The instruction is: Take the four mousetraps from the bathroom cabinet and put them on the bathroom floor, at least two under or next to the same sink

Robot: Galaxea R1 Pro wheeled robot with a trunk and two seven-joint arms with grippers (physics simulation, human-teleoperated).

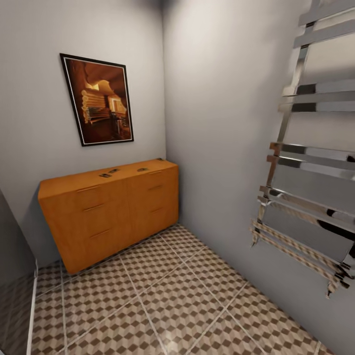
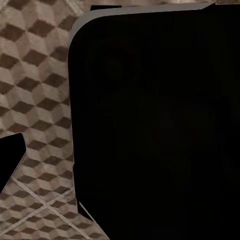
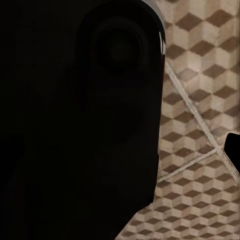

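The orange-brown wooden cabinet [image 1: 111, 212] stands against the far wall in the corner, its drawers and doors closed. On its flat top lie several small dark mousetraps: two close together [image 1: 105, 175] [image 1: 114, 171], one further right [image 1: 143, 169], and one at the back right corner [image 1: 159, 159]. The cube-patterned bathroom floor [image 1: 162, 301] stretches from me to the cabinet. In both wrist views the same tiles [image 2: 35, 90] [image 3: 200, 100] lie beside a large black part of the robot. A dark sliver at each picture's edge may be a finger; how the jaws stand is not readable.
A chrome towel rail [image 1: 305, 187] juts from the right wall at arm height. A framed brown picture [image 1: 98, 101] hangs above the cabinet. A dark panel edge [image 1: 12, 256] borders the floor at the left.
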